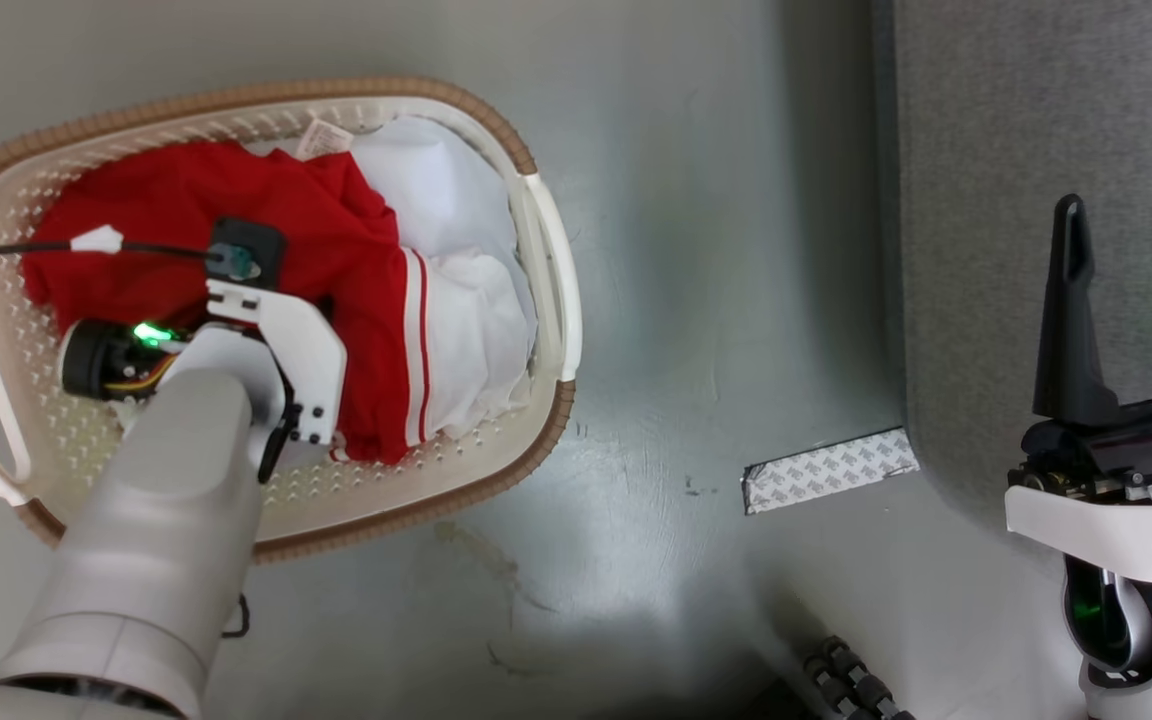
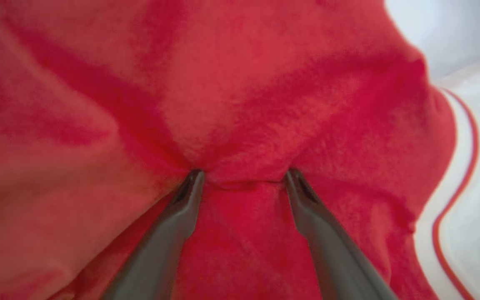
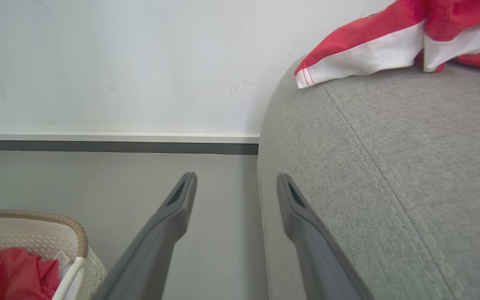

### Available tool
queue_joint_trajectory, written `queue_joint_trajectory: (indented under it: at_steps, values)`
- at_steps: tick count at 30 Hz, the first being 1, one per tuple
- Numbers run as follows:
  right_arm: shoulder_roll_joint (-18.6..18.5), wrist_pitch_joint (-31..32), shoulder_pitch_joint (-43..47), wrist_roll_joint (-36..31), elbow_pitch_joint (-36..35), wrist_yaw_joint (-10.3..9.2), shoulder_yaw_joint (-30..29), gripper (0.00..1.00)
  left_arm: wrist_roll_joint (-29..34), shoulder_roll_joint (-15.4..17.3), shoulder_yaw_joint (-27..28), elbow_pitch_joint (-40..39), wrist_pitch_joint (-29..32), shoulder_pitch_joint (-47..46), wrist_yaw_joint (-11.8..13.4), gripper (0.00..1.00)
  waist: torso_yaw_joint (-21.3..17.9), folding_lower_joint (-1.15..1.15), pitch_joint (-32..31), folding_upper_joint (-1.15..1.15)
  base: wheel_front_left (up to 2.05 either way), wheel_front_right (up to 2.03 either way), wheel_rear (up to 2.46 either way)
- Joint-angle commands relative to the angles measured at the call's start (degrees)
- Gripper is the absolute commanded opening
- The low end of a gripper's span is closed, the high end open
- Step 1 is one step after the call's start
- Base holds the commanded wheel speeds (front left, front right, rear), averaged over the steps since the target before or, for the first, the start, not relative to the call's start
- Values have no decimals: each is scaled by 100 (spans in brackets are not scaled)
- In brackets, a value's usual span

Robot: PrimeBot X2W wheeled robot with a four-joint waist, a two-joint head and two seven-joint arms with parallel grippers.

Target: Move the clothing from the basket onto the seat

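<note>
The cream basket [image 1: 546, 250] with a brown rim stands on the floor at the left. Red clothing [image 1: 186, 200] with white striped trim lies crumpled in it. My left arm [image 1: 236, 400] reaches down into the basket, and its wrist hides the fingers in the head view. In the left wrist view my left gripper [image 2: 244, 177] is open, both tips pressed into the red clothing [image 2: 244, 83] with a ridge of fabric between them. My right gripper [image 1: 1123, 200] stands open and empty over the grey seat [image 1: 986, 200]. Another red and white garment [image 3: 390, 46] lies on the seat [image 3: 390, 166].
A white cloth [image 1: 456, 250] fills the basket's right side. A patch of printed tape [image 1: 829, 468] lies on the grey floor by the seat's corner. A black cable [image 1: 36, 248] crosses the basket. A white wall with a dark baseboard [image 3: 115, 147] stands behind the basket [image 3: 36, 218].
</note>
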Motion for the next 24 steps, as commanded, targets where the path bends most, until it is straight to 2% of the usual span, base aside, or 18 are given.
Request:
queue_joint_trajectory:
  at_steps: [1,5,6,7,12,18,24]
  values:
    - [-2,4,-69,-10,-27,-13,-18,100,73,3,-45,41,-41,-65,7,100,34,-1,55,0,0,0,0]
    - [-3,4,-34,-54,-57,-13,-51,100,143,-56,-176,70,-47,-95,-31,100,76,-1,121,0,0,0,0]
    - [-3,4,-27,-61,-70,-13,-61,100,152,-66,-210,79,-52,-103,-44,82,85,-1,136,0,0,0,0]
    - [-3,4,-20,-62,-78,-13,-69,100,146,-77,-226,84,-73,-105,-43,42,93,-1,147,0,0,0,0]
    - [-3,4,41,-99,-131,-13,-84,100,199,-101,-354,111,-117,-61,-82,0,92,-1,166,0,0,0,0]
    - [-2,4,128,-141,-160,-13,-189,100,53,-158,-360,124,-226,-165,-169,0,141,-1,145,0,0,0,0]
    - [-4,4,23,-191,-52,-13,-201,100,-184,-252,-253,111,-622,-206,-234,0,303,-1,-65,0,0,0,0]
